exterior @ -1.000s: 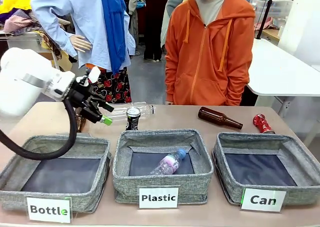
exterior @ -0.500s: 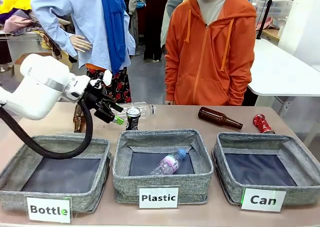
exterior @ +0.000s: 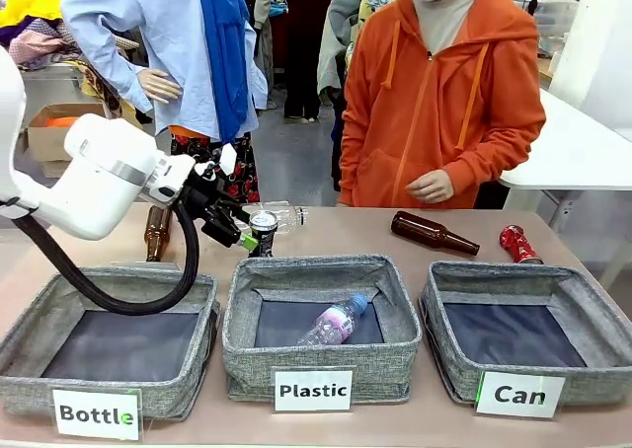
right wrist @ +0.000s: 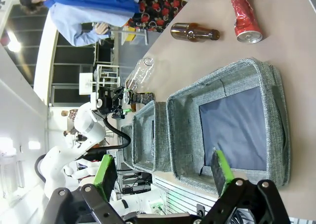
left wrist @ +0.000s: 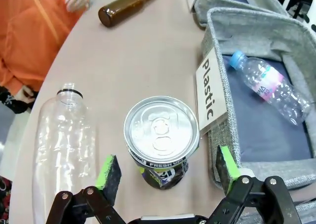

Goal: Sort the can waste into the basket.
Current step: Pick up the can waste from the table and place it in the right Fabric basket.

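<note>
silver-topped black can (left wrist: 161, 130) is the one in play. a second ago your left claw (left wrist: 168, 170) hung back over the far edge of the bottle basket (exterior: 118, 273); it has since swung across toward the middle and now sits right at the can. so the approach looks done and the pick itself is not: no contact yet, nothing lifted, can basket (exterior: 513, 268) holds nothing. left claw is spread wide. in the left wrist view the can stands upright between the green pads (left wrist: 109, 170), clear of both and a touch nearer one than the other, lid facing the camera. it's tight there: plastic basket (exterior: 321, 266) wall is just beside the can on one side, and the clear bottle (left wrist: 64, 135) lies on the table just beside it on the other, so each finger has to go into a narrow gap. i'd expect a straight close to work if you don't drift into the fabric wall or nudge the bottle. red can (exterior: 517, 243), crushed, lies at the far right of the table, just behind the can basket and well apart from the left claw; untouched. right claw (right wrist: 163, 168) is also spread, holding nothing, with the can basket under it in its own view. it looks better placed for the red can.
</note>
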Motion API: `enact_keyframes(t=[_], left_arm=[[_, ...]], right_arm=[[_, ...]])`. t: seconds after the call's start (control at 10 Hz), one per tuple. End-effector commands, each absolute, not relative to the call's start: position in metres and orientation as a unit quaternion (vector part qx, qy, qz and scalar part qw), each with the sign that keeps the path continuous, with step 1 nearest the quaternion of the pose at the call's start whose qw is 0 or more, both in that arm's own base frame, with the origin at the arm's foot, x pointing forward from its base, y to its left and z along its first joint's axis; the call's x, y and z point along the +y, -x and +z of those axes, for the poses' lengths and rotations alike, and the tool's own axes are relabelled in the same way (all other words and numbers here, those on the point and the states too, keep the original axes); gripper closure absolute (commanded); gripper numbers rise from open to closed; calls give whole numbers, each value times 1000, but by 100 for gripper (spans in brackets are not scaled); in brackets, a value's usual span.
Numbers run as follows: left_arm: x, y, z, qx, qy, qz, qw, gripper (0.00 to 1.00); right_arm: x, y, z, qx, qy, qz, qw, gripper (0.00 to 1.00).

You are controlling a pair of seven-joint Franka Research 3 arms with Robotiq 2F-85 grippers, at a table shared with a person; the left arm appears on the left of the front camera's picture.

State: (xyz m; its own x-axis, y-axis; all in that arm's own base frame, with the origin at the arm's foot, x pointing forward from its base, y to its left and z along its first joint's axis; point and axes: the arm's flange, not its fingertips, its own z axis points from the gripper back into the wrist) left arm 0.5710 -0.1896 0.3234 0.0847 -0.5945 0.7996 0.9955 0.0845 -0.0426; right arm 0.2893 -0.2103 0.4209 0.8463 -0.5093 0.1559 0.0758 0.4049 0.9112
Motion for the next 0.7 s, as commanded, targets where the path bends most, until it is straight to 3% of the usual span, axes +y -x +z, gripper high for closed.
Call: enact_keyframes(t=[0.0,0.6], left_arm=[[-197,-581,324,-332,323,-583,667,0],[-214,-591,309,-333,345,-584,655,0]], right_arm=[[-212,-292,422,-224,-521,-169,806,0],[-212,-292,422,-224,-521,-169,806,0]])
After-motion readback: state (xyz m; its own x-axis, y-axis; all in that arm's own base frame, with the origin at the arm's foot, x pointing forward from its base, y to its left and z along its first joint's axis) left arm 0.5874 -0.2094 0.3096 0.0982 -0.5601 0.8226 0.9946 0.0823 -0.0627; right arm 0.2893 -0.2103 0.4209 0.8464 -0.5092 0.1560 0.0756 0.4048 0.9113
